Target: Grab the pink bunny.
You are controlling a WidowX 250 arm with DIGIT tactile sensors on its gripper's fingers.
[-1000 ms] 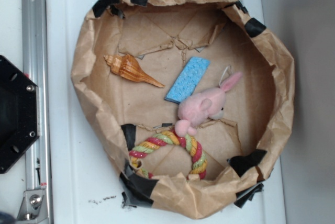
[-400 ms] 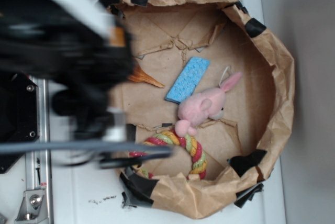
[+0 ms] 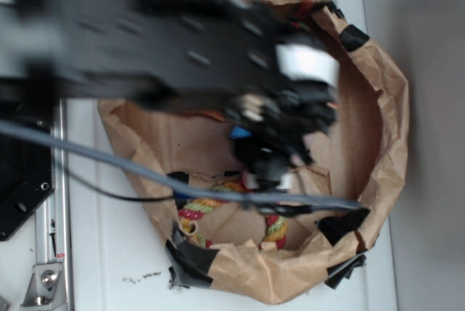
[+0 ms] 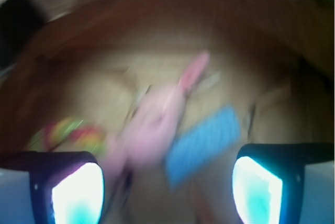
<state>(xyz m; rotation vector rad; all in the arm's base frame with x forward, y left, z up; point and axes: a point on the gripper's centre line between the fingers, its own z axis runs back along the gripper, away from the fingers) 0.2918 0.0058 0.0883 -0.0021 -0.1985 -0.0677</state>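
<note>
The pink bunny [image 4: 156, 125] shows as a blurred pale-pink shape in the wrist view, its long ear [image 4: 193, 70] pointing up and to the right. It lies on the brown paper floor just ahead of my gripper [image 4: 167, 192] and slightly left of its middle. The gripper is open, with a wide gap between the two glowing fingertips [image 4: 78, 192] and nothing between them. In the exterior view the blurred black arm and gripper [image 3: 270, 166] hang over the middle of the bowl and hide the bunny.
A blue sponge [image 4: 205, 141] lies right beside the bunny, on its right in the wrist view. A pink-yellow-green rope ring [image 3: 211, 205] sits at the bowl's near side. The crumpled brown paper bowl wall [image 3: 392, 107] with black tape patches rings everything. A black base plate [image 3: 22, 173] is at left.
The arm has swept in from the left and now reaches over the bowl, covering the bunny, the sponge and the shell in the exterior view. The objects themselves have not visibly moved.
</note>
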